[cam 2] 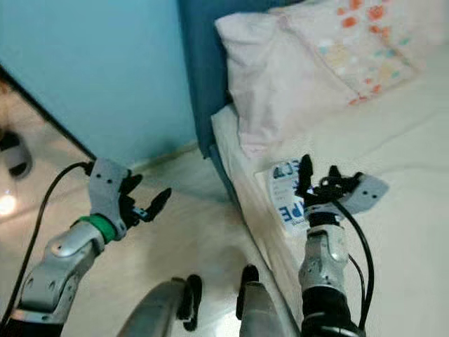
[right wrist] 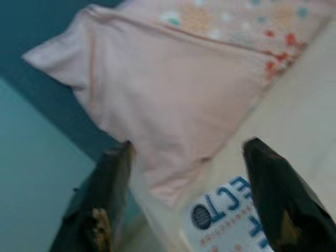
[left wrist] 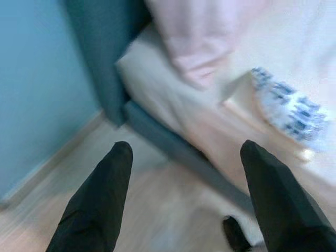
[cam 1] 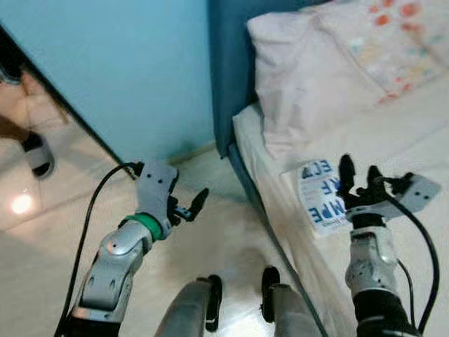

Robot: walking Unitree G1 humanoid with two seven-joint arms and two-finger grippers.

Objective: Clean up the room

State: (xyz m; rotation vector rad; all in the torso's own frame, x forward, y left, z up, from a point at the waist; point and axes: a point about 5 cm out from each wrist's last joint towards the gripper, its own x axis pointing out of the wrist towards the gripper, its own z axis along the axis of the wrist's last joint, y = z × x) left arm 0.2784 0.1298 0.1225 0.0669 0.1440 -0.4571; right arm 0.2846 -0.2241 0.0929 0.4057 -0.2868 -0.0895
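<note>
My right claw (cam 1: 356, 173) hangs spread wide and empty well above the white booklet with blue letters (cam 1: 317, 193), which lies at the near left edge of the bed (cam 1: 414, 133), just near of the pink pillow (cam 1: 302, 84). My left claw (cam 1: 189, 208) hovers over the pale floor (cam 1: 224, 232) left of the bed, fingers apart, holding nothing.

Spread fingers (left wrist: 94, 205) frame bed edge (left wrist: 173, 142), magazine (left wrist: 291, 110).

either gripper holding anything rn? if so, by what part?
Nothing held. Right gripper is open above the white booklet on the bed, not gripping it. Left gripper is open over the floor.
</note>
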